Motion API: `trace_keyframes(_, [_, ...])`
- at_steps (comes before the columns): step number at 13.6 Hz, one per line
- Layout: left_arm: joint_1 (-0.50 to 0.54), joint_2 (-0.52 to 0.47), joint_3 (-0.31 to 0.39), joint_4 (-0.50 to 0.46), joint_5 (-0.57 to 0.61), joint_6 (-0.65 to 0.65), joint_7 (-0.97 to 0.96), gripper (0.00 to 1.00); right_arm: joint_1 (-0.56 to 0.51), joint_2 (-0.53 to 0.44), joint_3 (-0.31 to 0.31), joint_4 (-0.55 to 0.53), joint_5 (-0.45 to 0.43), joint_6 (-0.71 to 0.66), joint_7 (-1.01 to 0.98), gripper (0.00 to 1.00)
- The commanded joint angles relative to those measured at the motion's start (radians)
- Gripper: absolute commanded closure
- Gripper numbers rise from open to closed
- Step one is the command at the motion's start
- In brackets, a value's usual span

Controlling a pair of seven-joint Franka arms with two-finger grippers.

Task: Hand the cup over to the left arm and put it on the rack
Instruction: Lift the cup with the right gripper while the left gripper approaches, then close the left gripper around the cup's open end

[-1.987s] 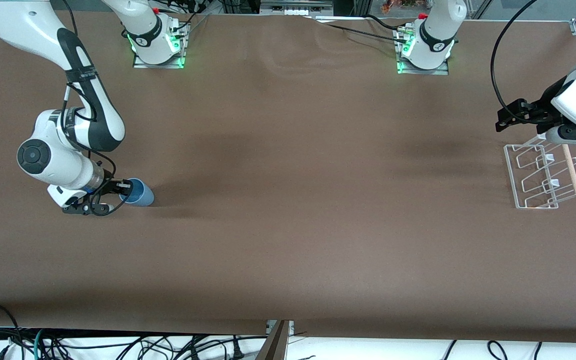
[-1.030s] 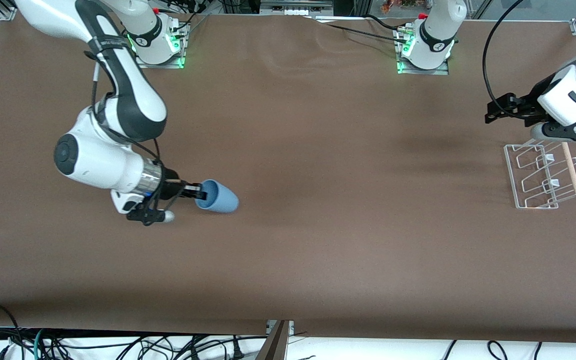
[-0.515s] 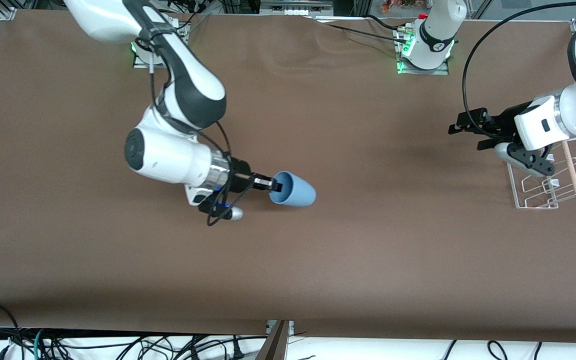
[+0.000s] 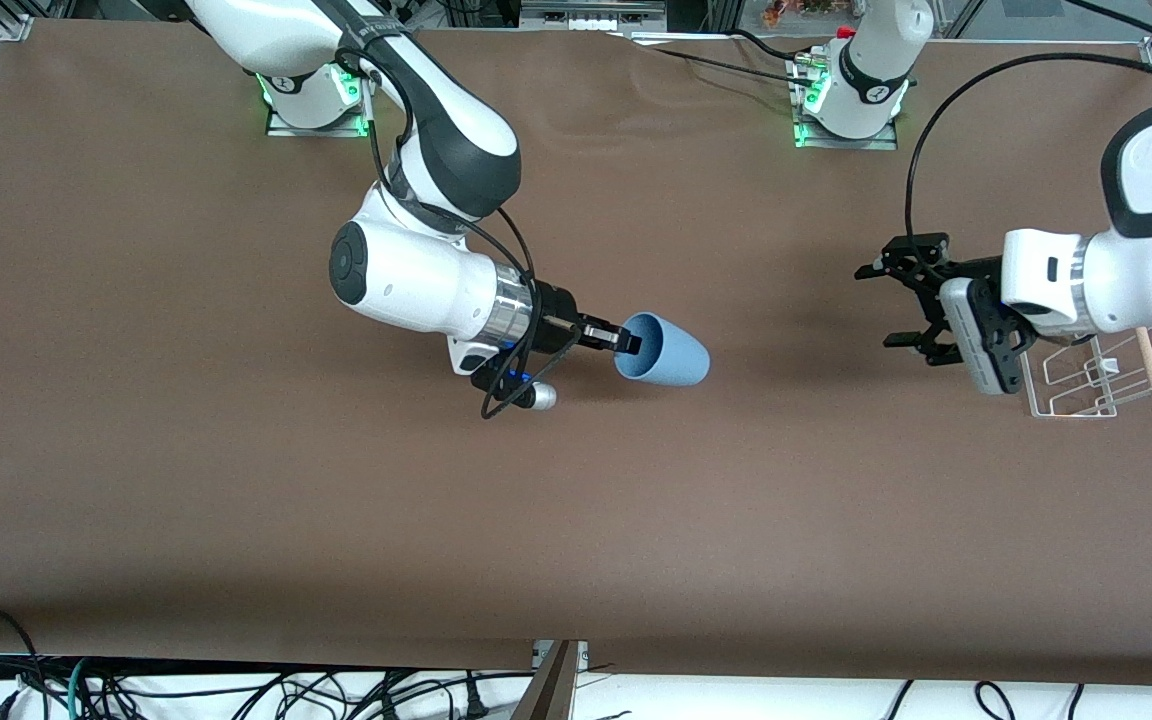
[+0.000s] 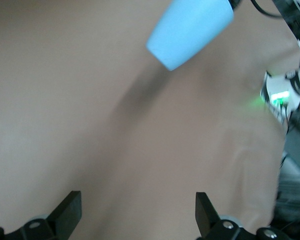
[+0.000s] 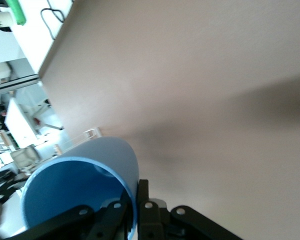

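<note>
- Broadly, the brown table carries both arms, their bases along the edge farthest from the front camera.
- Next in size, the right arm reaches out over the middle of the table, and the left arm stretches in above the rack's end.
- At that end the rack stands on the table, half hidden under the left arm's wrist, its wooden dowel showing.
- Held sideways in the air over the table's middle, the cup has its mouth toward the right arm and its base toward the left gripper.
- Pinching the cup's rim, the right gripper has one finger inside the mouth.
- Well apart from the cup, the left gripper hangs with fingers spread wide, grasping nothing.
</note>
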State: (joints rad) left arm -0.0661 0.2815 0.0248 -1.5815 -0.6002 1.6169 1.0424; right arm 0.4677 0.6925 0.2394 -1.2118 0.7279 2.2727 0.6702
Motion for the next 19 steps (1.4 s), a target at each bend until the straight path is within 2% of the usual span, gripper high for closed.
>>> trace_keyframes(1, [-0.021,0.024,0.000,0.028,-0.053,0.034,0.213,0.00,0.000,0.030,0.012,0.069,0.037,-0.002,0.035,1.00])
trace_keyframes(4, [-0.023,0.041,-0.052,0.021,-0.136,0.105,0.361,0.00,0.000,0.030,0.041,0.070,0.045,-0.002,0.042,1.00])
trace_keyframes(8, [-0.021,0.050,-0.132,0.021,-0.150,0.184,0.386,0.00,0.000,0.030,0.054,0.093,0.071,-0.002,0.075,1.00])
trace_keyframes(15, [-0.020,0.041,-0.152,0.035,-0.159,0.210,0.386,0.00,0.000,0.030,0.054,0.095,0.082,-0.002,0.077,1.00])
trace_keyframes(19, [-0.034,0.047,-0.200,0.029,-0.167,0.319,0.377,0.00,0.000,0.030,0.054,0.097,0.084,-0.002,0.078,1.00])
